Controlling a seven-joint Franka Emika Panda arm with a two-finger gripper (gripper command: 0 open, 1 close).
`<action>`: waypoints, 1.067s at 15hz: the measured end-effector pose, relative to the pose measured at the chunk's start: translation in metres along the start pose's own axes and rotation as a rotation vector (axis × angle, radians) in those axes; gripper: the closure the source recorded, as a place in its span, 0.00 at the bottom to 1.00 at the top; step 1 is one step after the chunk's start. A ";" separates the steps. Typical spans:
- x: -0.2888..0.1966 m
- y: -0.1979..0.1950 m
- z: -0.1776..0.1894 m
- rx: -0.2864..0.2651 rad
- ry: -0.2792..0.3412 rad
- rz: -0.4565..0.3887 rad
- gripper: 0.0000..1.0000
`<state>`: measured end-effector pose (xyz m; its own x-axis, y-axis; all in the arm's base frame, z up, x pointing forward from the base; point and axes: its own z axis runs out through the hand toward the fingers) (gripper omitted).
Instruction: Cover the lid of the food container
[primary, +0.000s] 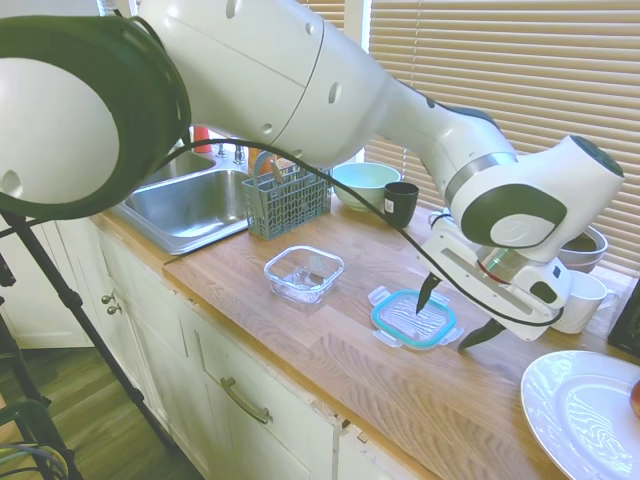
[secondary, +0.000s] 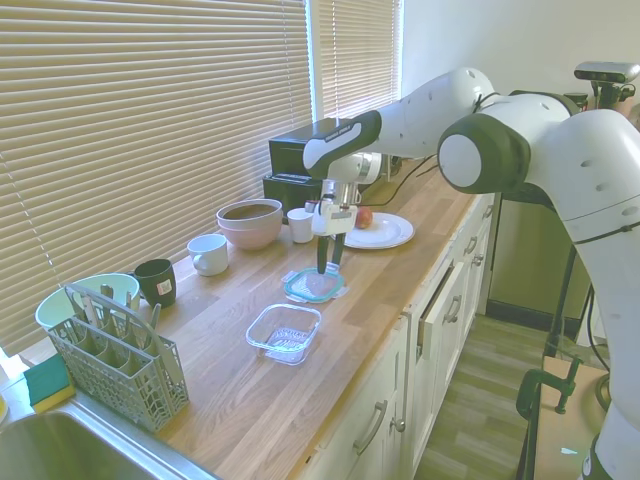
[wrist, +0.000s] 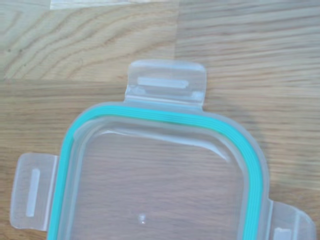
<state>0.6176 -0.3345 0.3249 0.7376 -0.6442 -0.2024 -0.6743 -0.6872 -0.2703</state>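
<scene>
Gripper (primary: 455, 318) hung over the lid (primary: 415, 320), fingers spread apart, possibly touching it. Food container (primary: 303, 272) sat nearby, uncovered.

The lid (primary: 414, 319) lies flat on the counter (primary: 330, 350), near the food container (primary: 303, 273), which sits between it and the sink (primary: 195, 203).

**Robot gripper poised over a teal-rimmed lid on a kitchen counter**

A white robot arm's two-finger gripper (primary: 455, 312), fingers spread apart, hangs over a flat clear plastic lid with a teal rim (primary: 415, 319) on the wooden countertop (primary: 330, 350). A small clear square food container (primary: 303, 273) sits open nearby, toward the steel sink (primary: 195, 205). A large white plate (primary: 580, 415) lies at the counter's front edge.
</scene>
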 end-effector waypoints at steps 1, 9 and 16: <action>0.000 0.000 0.000 0.005 -0.001 0.002 0.00; 0.000 -0.002 0.003 0.023 -0.013 0.023 1.00; 0.002 -0.002 0.005 0.022 -0.018 0.041 1.00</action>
<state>0.6206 -0.3320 0.3204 0.7097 -0.6658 -0.2303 -0.7035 -0.6524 -0.2819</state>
